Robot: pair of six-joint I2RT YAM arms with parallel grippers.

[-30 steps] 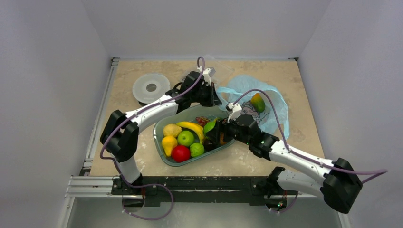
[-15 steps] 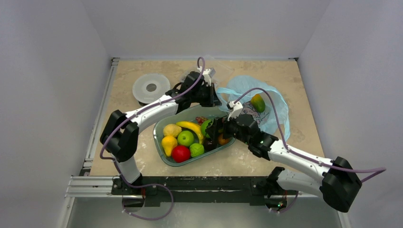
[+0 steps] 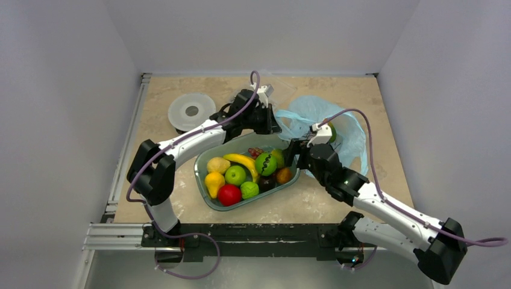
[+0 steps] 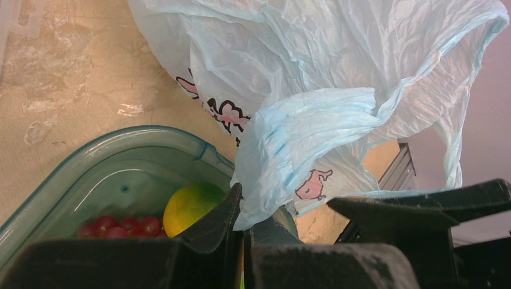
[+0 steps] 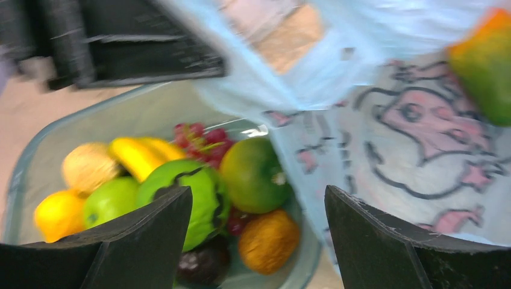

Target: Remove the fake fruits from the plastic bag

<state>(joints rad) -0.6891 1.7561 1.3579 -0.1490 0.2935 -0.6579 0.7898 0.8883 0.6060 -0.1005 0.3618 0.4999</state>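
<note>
The light-blue plastic bag (image 3: 313, 111) lies at the back right, its printed side showing in the right wrist view (image 5: 422, 120). My left gripper (image 3: 269, 123) is shut on a fold of the bag (image 4: 313, 90). The green-and-orange-red mango-like fruit (image 3: 330, 129) lies in the bag, at the top right of the right wrist view (image 5: 485, 66). A round green fruit with a dark zigzag line (image 3: 266, 164) and a small orange fruit (image 3: 284, 175) lie in the teal tub (image 3: 208, 195). My right gripper (image 3: 293, 155) is open and empty above the tub's right end (image 5: 256, 201).
The tub also holds a banana (image 3: 242, 161), yellow pears (image 3: 214, 182), a light-green apple (image 3: 235, 175), a red apple (image 3: 229, 194), a yellow-green fruit (image 5: 253, 174) and grapes (image 4: 120, 226). A white round disc (image 3: 191, 111) lies at the back left. A clear plastic box (image 3: 278, 84) sits behind the left gripper.
My right gripper has let the round green fruit go into the tub, opened, and drawn back to the right toward the bag. The left gripper has kept its hold.
</note>
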